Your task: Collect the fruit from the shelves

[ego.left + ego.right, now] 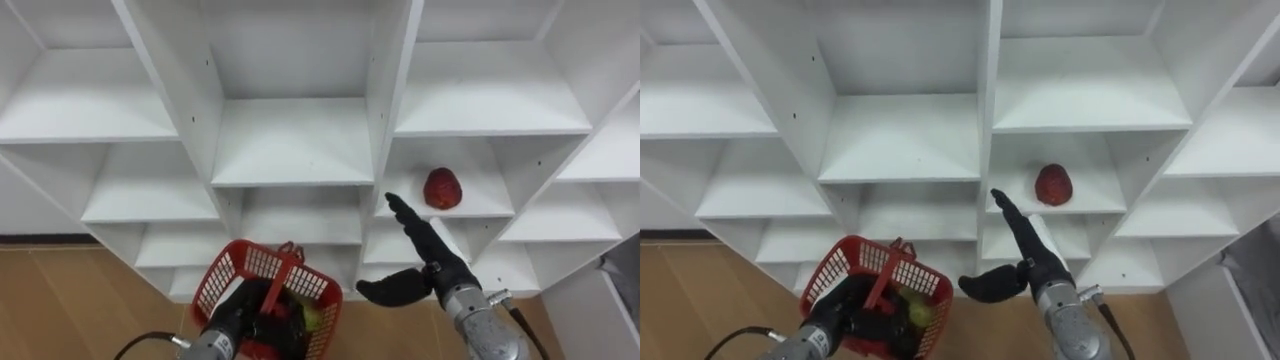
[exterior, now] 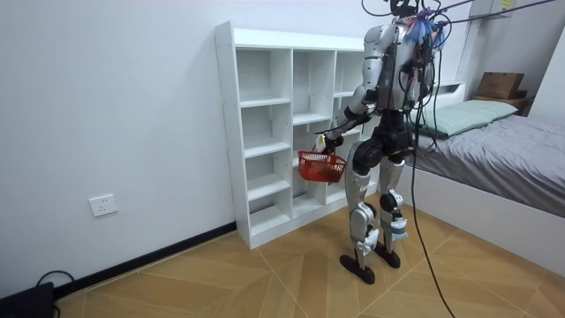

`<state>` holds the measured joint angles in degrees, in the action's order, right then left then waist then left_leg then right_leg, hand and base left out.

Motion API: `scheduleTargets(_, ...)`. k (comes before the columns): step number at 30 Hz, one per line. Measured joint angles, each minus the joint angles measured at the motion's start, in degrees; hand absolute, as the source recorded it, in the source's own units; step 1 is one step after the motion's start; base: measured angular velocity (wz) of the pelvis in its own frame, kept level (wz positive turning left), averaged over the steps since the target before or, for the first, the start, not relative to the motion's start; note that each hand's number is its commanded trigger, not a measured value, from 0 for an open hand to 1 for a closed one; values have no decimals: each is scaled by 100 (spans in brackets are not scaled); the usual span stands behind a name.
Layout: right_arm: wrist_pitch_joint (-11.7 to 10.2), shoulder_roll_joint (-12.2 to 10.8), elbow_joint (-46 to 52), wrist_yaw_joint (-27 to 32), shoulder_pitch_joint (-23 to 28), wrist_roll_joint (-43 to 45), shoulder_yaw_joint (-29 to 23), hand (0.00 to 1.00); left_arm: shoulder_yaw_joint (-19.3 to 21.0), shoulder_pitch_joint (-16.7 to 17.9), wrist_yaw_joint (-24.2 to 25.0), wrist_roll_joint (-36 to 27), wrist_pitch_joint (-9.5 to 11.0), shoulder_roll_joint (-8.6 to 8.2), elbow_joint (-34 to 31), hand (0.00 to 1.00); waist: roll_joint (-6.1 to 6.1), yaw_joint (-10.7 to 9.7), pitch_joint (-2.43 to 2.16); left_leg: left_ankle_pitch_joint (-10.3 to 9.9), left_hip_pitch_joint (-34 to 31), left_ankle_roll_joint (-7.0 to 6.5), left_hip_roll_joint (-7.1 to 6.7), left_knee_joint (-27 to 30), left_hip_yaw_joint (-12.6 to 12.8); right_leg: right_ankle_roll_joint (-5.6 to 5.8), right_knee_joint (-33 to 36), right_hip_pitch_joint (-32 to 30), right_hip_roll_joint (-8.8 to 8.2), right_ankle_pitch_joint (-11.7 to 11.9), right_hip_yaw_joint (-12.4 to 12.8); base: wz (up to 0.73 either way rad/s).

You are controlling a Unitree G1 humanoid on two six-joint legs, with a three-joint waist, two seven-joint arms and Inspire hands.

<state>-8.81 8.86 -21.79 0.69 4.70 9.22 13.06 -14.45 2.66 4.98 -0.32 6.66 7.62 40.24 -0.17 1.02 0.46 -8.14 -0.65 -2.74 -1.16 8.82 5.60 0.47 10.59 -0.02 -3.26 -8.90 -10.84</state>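
Note:
A red fruit [image 1: 442, 188] [image 1: 1053, 184] lies on a shelf in the right column of the white closet [image 1: 290, 140] [image 2: 265, 124]. My right hand [image 1: 418, 258] [image 1: 1020, 262] is open, fingers straight and pointing up toward that shelf, thumb spread to the left, a little below and left of the fruit, not touching it. My left hand [image 1: 240, 318] [image 1: 840, 312] is shut on the handle of a red wire basket [image 1: 268, 290] [image 1: 875, 285] [image 2: 321, 165], held low in front of the closet. Inside the basket sits a yellow-green fruit [image 1: 921, 314] with something red beside it.
I stand facing the closet on a wooden floor [image 2: 265, 274]. The other shelf compartments hold nothing. A bed [image 2: 494, 141] stands at the room view's right, with a cardboard box [image 2: 499, 84] behind it. A wall socket [image 2: 104, 205] is at the room view's left.

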Motion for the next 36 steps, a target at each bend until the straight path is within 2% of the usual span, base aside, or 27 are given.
scheduleTargets(7, -1, 3, 446, 301, 169, 112, -160, 0, 318, 325, -217, -2, 30, 2, -581, 100, -15, -92, -3, -24, 147, 37, 32, -57, 67, -3, -87, 133, 53, 2, 130, -6)
scheduleTargets(15, -6, 7, 703, 503, 226, -55, -312, 0, 318, 409, -223, -10, 46, 1, -590, 100, -96, -109, 23, -67, 336, 46, 45, -60, 151, -5, -96, 295, 65, -7, 159, -5)
scheduleTargets(17, -6, 24, 939, 507, 240, -162, -314, 0, 319, 451, -214, -6, 46, -2, -624, 100, -116, -95, 28, -114, 432, 48, 54, -60, 183, 3, -94, 328, 86, -18, 240, -14)
scheduleTargets(23, -45, 23, 1142, 518, 285, -294, -318, 0, 323, 471, -207, -6, 55, -10, -769, 100, -199, -87, 28, -135, 550, 48, 54, -70, 207, 8, -107, 435, 99, -21, 285, -4)
scheduleTargets(36, -45, 57, 1134, 629, 284, -286, -563, 0, 532, 525, -190, -6, 54, -9, -768, 100, -208, -78, 27, -140, 595, 54, 49, -67, 211, 7, -103, 506, 108, -21, 288, 0)
